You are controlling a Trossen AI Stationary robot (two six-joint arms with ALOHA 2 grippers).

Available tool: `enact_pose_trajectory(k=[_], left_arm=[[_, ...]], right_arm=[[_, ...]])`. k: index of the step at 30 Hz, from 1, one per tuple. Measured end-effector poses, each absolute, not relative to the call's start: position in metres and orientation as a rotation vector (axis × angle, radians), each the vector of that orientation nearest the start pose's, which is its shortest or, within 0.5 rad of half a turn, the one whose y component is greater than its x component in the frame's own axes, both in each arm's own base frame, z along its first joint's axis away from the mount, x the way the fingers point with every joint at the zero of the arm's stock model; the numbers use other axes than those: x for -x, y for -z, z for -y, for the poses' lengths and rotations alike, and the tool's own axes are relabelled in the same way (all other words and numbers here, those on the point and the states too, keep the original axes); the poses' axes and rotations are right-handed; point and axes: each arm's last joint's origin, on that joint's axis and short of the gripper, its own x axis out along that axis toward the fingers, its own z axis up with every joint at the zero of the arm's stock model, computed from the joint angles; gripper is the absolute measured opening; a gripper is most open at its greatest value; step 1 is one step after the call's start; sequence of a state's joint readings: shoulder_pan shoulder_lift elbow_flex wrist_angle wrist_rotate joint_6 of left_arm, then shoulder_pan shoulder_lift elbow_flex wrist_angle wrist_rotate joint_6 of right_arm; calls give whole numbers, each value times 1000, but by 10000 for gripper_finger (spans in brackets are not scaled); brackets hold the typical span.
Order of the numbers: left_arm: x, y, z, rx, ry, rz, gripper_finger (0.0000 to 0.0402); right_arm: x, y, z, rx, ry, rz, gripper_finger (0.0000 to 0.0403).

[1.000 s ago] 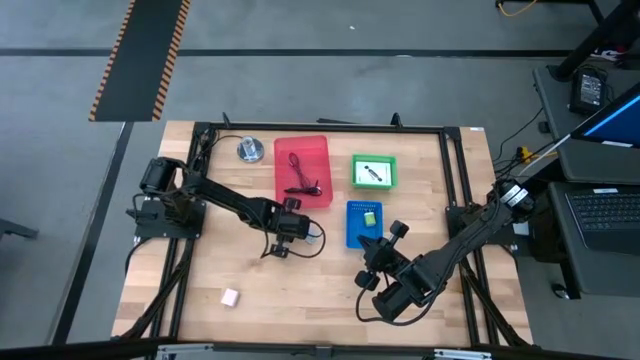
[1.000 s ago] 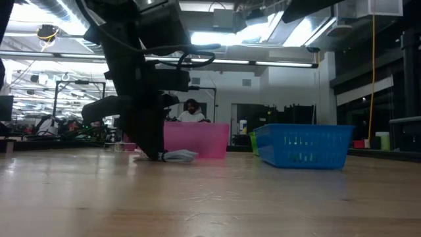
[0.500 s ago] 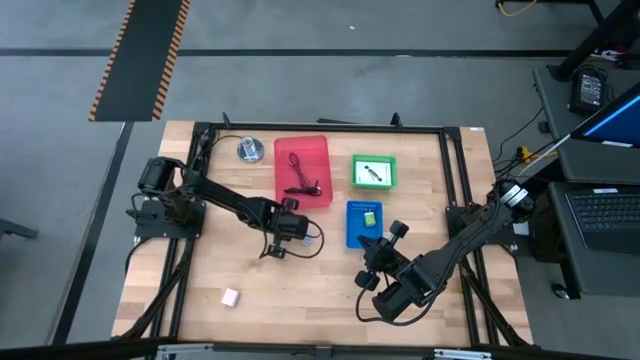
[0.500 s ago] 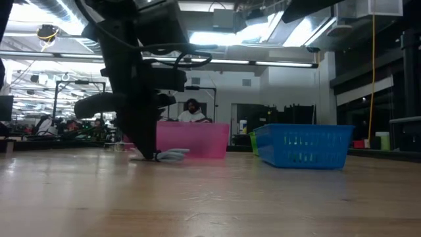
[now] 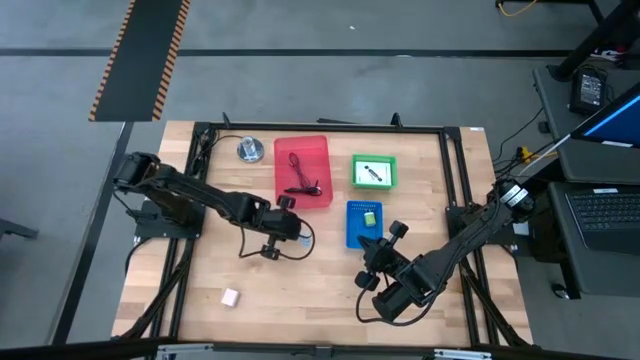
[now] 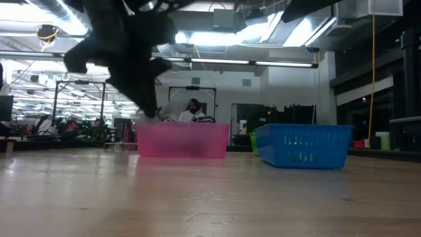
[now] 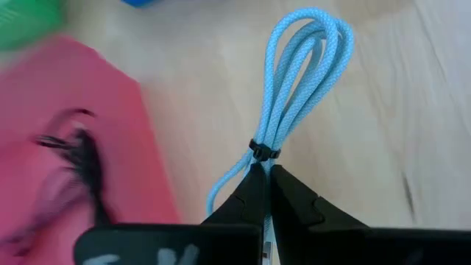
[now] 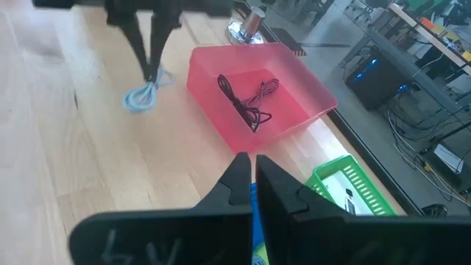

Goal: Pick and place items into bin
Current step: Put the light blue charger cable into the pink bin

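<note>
My left gripper [image 5: 266, 250] is shut on a light blue cord bundle [image 7: 302, 73] tied with a black band, above the bare wood left of the blue bin. In the low view the bundle [image 6: 168, 110] hangs clear of the table. The red bin [image 5: 302, 170] holds a dark red cord [image 5: 303, 181]. A pink cube [image 5: 230, 296] lies near the table's near edge. My right gripper [image 8: 250, 173] stays shut and empty near the blue bin [image 5: 364, 224]. My left gripper pinches the cord bundle between its two fingers just behind the black band [image 7: 263, 152], near one end of the bundle. The fingers slant down from the table's left. The looped end [image 7: 313, 37] reaches out beyond the fingertips, lifted clear of the table.
A green bin [image 5: 374, 171] with a white card stands right of the red bin. The blue bin holds a small green-white piece [image 5: 368, 217]. A round silver disc [image 5: 249, 150] sits at the far left. A black frame edges the table.
My left gripper has risen from the table and drawn back a little toward the table's left edge. The blue cord bundle, which lay on the wood a second ago, has come up with it and now hangs clear.
</note>
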State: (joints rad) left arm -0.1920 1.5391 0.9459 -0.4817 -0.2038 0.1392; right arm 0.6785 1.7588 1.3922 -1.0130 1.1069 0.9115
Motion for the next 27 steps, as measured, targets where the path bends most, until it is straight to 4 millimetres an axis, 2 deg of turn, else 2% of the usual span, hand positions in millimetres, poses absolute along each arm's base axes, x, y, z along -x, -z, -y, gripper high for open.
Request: enact_pose_trajectory(k=[9,18,27], left_arm=[[-274,-240,39,-403,38,-891,2],[-255,-281,18,-361,54,-702,2],[-256,-281,15,-347,78,-692,3]], right_arm=[[-277,-252,-190,234,669,-593,3],[-277,-252,-190,236,669,-592,3],[-277,-252,-190,237,669,-592,3]])
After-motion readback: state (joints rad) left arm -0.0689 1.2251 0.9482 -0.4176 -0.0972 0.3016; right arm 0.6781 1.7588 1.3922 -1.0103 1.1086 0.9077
